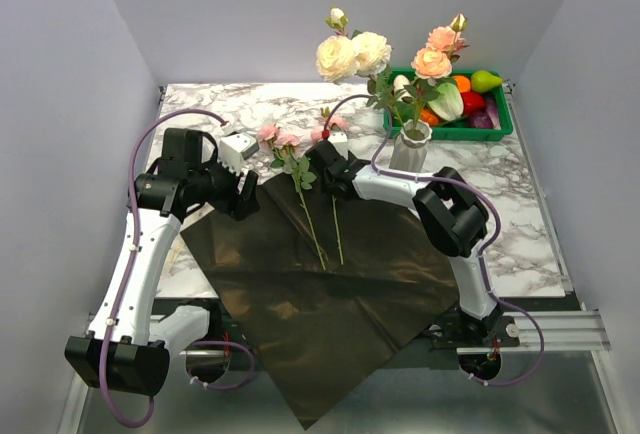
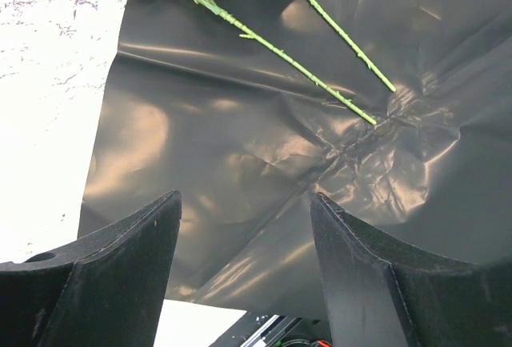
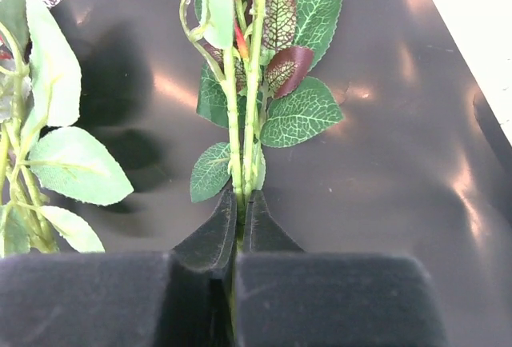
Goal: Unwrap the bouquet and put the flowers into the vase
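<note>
The right gripper (image 1: 323, 154) is clenched on a rose stem (image 3: 234, 155). Its fingers (image 3: 212, 235) are pinched tight around the green stalk just below a cluster of leaves. That stem lies on the dark paper (image 1: 320, 314), which is spread flat across the middle and lower part of the top view, with one corner hanging past the near table edge. A second rose (image 1: 308, 214) lies just left of it, and its pink blooms (image 1: 276, 136) reach past the paper's upper edge onto the marble table (image 1: 520, 224). The left gripper (image 2: 244, 271) is released, fingers wide apart and holding nothing, above the paper's left side. The vase (image 1: 410, 146) stands upright, right of centre and off the paper, and already holds cream and peach roses (image 1: 352, 54). Behind it, at the upper right, sits a green crate (image 1: 475, 134).
</note>
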### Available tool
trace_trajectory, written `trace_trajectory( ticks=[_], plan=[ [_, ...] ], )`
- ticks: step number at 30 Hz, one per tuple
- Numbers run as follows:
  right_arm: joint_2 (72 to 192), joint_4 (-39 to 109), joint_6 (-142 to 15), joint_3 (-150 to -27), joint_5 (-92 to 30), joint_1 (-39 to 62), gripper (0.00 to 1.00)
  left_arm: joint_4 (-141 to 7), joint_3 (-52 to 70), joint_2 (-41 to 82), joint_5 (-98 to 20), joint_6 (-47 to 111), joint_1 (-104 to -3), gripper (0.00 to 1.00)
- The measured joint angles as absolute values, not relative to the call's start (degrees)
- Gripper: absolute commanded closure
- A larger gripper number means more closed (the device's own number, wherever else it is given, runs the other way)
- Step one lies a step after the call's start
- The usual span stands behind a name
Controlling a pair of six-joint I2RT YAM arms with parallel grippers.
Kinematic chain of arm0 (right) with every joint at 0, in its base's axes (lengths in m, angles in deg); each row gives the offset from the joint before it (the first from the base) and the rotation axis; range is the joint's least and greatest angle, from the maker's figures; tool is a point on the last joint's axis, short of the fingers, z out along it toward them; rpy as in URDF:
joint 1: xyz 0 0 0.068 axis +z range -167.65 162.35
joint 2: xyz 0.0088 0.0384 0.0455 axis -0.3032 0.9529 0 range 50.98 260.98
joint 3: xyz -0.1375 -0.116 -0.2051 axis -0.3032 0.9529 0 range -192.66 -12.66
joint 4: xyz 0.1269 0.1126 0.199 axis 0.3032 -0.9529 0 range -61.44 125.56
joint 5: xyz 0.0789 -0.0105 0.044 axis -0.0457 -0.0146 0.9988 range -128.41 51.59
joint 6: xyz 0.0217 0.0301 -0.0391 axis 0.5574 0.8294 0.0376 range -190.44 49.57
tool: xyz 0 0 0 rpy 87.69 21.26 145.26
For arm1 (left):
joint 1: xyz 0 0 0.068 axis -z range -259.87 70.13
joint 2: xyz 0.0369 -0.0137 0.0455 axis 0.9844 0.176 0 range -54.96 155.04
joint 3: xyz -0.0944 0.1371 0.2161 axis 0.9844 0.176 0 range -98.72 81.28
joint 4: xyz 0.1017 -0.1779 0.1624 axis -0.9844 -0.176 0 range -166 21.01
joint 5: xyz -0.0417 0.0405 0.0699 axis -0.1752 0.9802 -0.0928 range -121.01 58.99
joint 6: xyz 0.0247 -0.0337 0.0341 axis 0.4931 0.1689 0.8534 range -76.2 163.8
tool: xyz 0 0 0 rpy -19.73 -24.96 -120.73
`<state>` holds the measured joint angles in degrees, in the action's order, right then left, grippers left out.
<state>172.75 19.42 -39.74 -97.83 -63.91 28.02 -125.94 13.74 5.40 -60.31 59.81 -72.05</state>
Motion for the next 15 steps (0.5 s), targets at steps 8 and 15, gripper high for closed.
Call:
trace_trajectory(
  ticks=[8,15],
  plan=[
    [163.51,23.11,-42.51,-89.76,-62.6,29.03,0.99,-126.34,13.23,4.83,-60.33,59.74,-72.05,0.25],
    [139.31,40.82,-56.68,-69.79,-55.65,35.06,0.99,-126.51,13.23,4.55,-60.37,59.37,-72.03,0.25]
  ],
)
